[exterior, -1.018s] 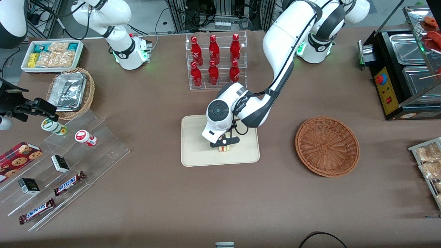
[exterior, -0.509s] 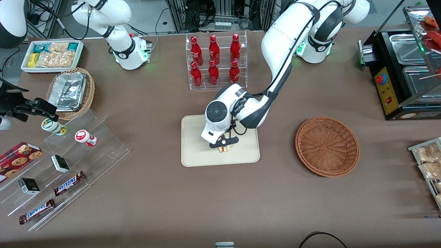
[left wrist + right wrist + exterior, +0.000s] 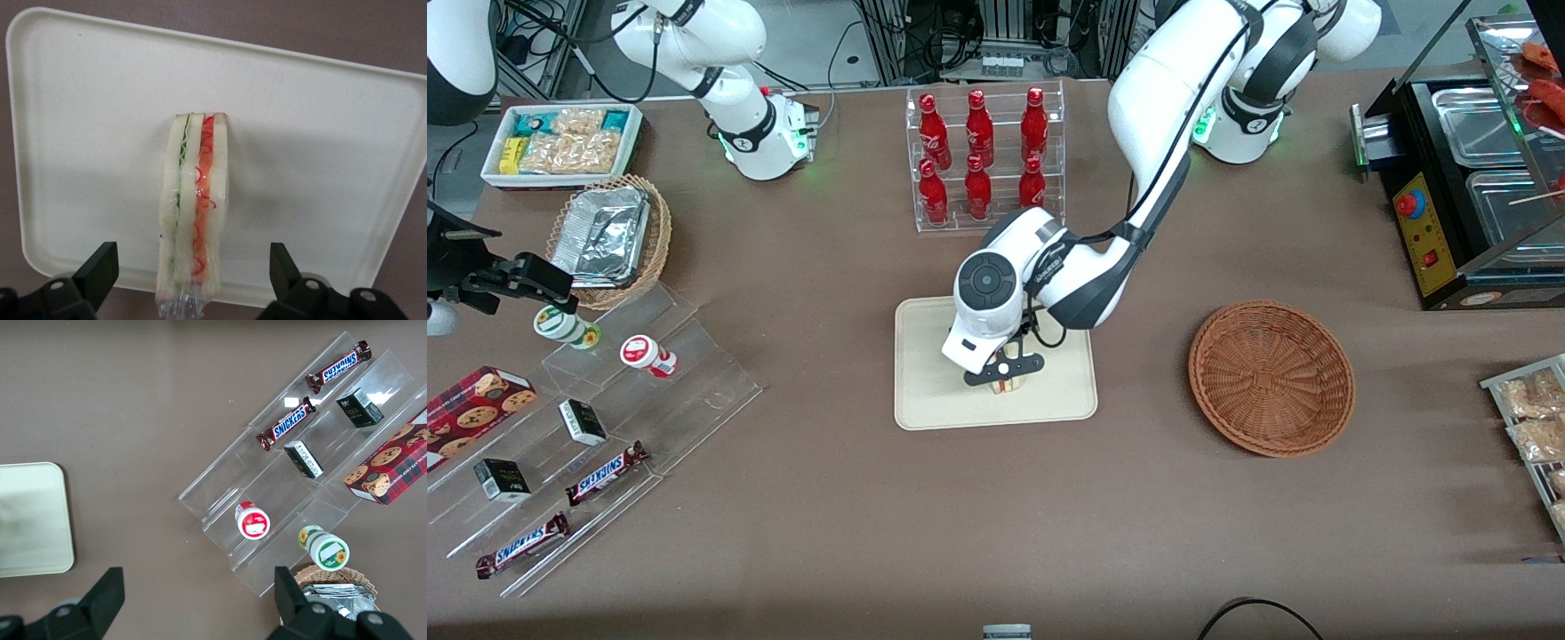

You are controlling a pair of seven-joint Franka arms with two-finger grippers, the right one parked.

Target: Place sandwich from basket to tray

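Your gripper [image 3: 191, 280] hangs released above the sandwich [image 3: 193, 207] on the tray [image 3: 87, 100]; soft, light, squashable, so pinch the bread faces gently.

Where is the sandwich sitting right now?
The sandwich stands on edge on the tray, below the open gripper fingers, apart from both; the basket lies toward the working arm's end.

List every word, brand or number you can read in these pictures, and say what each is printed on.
"SNICKERS": bar on the clear stand.
"SNICKERS": second bar on that stand.
Red bottles, cookie box, cups: print too small to read.
The gripper, open, hovers over the sandwich on the tray; none carries text.
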